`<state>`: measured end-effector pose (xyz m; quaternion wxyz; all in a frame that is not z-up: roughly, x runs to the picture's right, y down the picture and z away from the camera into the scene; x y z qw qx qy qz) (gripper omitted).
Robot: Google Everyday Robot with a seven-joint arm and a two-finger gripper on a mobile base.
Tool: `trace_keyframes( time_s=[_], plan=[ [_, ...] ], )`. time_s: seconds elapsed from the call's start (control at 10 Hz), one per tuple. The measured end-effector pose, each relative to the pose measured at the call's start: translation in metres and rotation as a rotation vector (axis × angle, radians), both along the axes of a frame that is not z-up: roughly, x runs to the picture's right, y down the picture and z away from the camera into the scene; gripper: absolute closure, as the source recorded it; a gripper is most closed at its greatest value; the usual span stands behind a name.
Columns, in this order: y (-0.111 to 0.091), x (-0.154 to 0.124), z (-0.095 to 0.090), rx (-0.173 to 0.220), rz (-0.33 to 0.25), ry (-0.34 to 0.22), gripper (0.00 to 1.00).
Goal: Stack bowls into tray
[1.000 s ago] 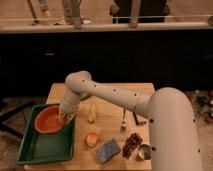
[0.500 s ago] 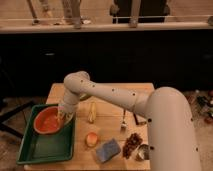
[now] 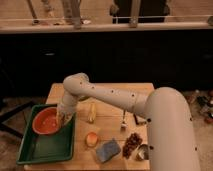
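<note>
Hand [image 3: 64, 119] of the white jointed robot arm [image 3: 105, 95] sits low at the right rim of the round, shallow orange-red bowl [image 3: 46, 121], touching or just beside it; whether it is clamped on that rim or standing apart cannot be told. The bowl lies within the rear part of the large green rectangular plastic tray [image 3: 50, 147], opening upward and tipped slightly towards the camera; whether it rests on the tray floor or is held just clear of it cannot be told. The tray occupies the left end of the light wooden worktop [image 3: 110, 90]. Right of the tray, near the hand, lies a long yellow object [image 3: 91, 112]; nearer the front edge are a small round orange item [image 3: 91, 139], a blue rectangular sponge [image 3: 109, 149], a dark reddish-brown cluster [image 3: 132, 144] and a small metallic cup [image 3: 142, 152], all well apart from the bowl.
</note>
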<state>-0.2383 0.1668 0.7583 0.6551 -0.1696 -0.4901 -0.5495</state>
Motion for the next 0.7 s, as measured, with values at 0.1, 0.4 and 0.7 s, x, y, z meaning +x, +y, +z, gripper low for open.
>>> trace_keyframes(
  time_s=[0.1,0.4,0.7],
  plan=[
    [0.001,-0.002,0.001,0.002,0.003,0.000,0.99],
    [0.002,-0.011,0.005,0.000,0.001,-0.011,0.99],
    [0.005,-0.016,0.008,-0.006,-0.009,-0.018,0.99]
  ],
)
